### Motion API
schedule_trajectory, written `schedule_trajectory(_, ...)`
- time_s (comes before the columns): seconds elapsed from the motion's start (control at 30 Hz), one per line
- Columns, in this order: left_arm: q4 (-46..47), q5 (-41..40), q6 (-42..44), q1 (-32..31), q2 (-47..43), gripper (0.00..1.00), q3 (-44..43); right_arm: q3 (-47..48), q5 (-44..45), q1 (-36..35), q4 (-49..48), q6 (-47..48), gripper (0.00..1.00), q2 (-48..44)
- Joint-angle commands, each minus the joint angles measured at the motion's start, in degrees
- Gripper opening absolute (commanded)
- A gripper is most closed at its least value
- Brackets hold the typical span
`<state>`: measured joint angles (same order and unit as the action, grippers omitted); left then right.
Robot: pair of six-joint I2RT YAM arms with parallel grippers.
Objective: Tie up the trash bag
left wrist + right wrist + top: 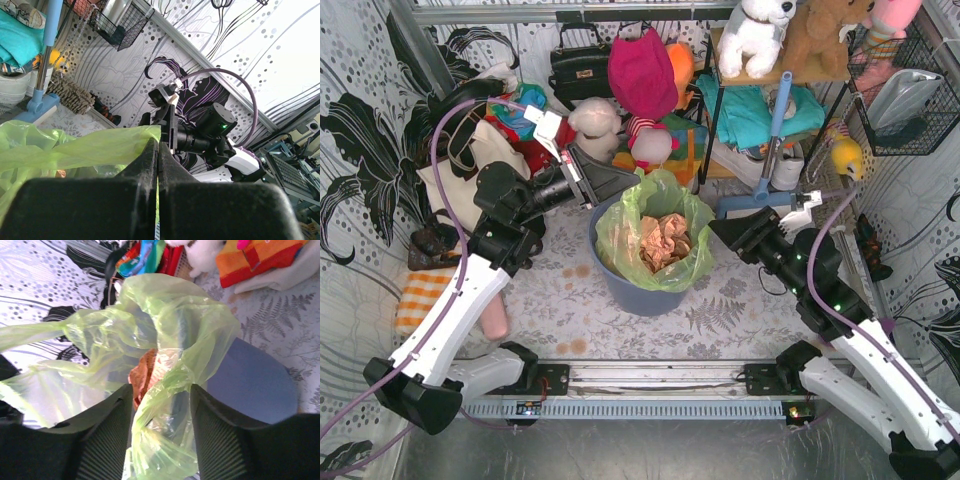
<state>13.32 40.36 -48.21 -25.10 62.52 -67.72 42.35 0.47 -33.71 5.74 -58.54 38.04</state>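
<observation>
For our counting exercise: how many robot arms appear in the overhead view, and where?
2. The left arm reaches from bottom left to the trash bag; the right arm reaches from bottom right to its other side. None seems hidden.

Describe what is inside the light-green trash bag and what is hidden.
Crumpled tan paper shows at the open top of the trash bag. Anything beneath is covered; the blue-grey bin hides the bag's lower part.

Bright even light, trash bag (200, 330) lit through, foreground blurred (wrist views)
</observation>
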Motion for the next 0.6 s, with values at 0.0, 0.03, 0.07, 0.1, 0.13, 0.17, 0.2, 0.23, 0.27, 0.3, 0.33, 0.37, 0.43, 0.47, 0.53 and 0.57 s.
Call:
schedule_trajectory(0.0,3.1,1.1,-0.3,-0.4,0.3,0.00,-0.1,-0.3,0.4,0.2,-2.3,-1.3,0.44,-1.1)
schedule_trajectory(0.03,3.1,1.2,-0.3,-0.4,0.4,0.00,-0.2,-0.4,-0.2,0.2,-2.9,-1.3,0.41,-0.9)
schedule_trajectory(0.07,3.1,1.2,-0.4,-0.5,0.4,0.00,-0.3,-0.5,-0.7,0.2,-3.6,-1.3,0.36,-0.8)
schedule_trajectory(0.1,3.2,1.2,-0.5,-0.5,0.5,0.00,-0.4,-0.5,-1.3,0.2,-4.2,-1.3,0.32,-0.6)
schedule_trajectory(0.13,3.1,1.3,-0.5,-0.4,0.6,0.00,-0.5,-0.5,-2.0,0.2,-4.9,-1.3,0.28,-0.2)
schedule_trajectory(0.17,3.1,1.3,-0.5,-0.5,0.7,0.00,-0.5,-0.4,-2.8,0.2,-5.7,-1.2,0.28,0.2)
schedule_trajectory(0.2,3.1,1.2,-0.5,-0.6,0.7,0.00,-0.5,-0.2,-3.7,0.2,-6.1,-1.0,0.30,0.6)
schedule_trajectory(0.23,3.1,1.2,-0.5,-0.5,0.7,0.00,-0.6,0.2,-4.4,0.2,-6.2,-0.8,0.32,1.2)
schedule_trajectory(0.27,3.0,1.2,-0.5,-0.6,0.8,0.00,-0.6,0.6,-5.5,0.1,-6.0,-0.7,0.33,1.8)
schedule_trajectory(0.3,3.1,1.2,-0.5,-0.6,0.8,0.00,-0.6,1.2,-6.5,0.2,-5.8,-0.4,0.34,2.3)
schedule_trajectory(0.33,3.0,1.2,-0.5,-0.6,0.9,0.00,-0.6,1.8,-7.4,0.2,-5.1,-0.2,0.35,2.7)
schedule_trajectory(0.37,3.0,1.2,-0.5,-0.6,0.9,0.00,-0.6,2.4,-8.2,0.2,-4.2,0.2,0.37,2.9)
schedule_trajectory(0.43,2.8,1.3,-0.3,-0.6,0.8,0.00,-0.7,3.5,-8.2,0.1,-1.0,0.9,0.43,2.2)
schedule_trajectory(0.47,2.8,1.2,-0.3,-0.6,0.9,0.00,-0.7,4.1,-7.0,0.2,1.4,1.3,0.46,1.6)
schedule_trajectory(0.53,2.8,1.2,-0.3,-0.6,0.9,0.00,-0.7,6.4,-4.4,0.2,6.9,2.2,0.49,0.4)
schedule_trajectory(0.57,2.8,1.1,-0.3,-0.6,0.9,0.00,-0.7,7.3,-3.2,0.2,10.6,2.7,0.51,-0.1)
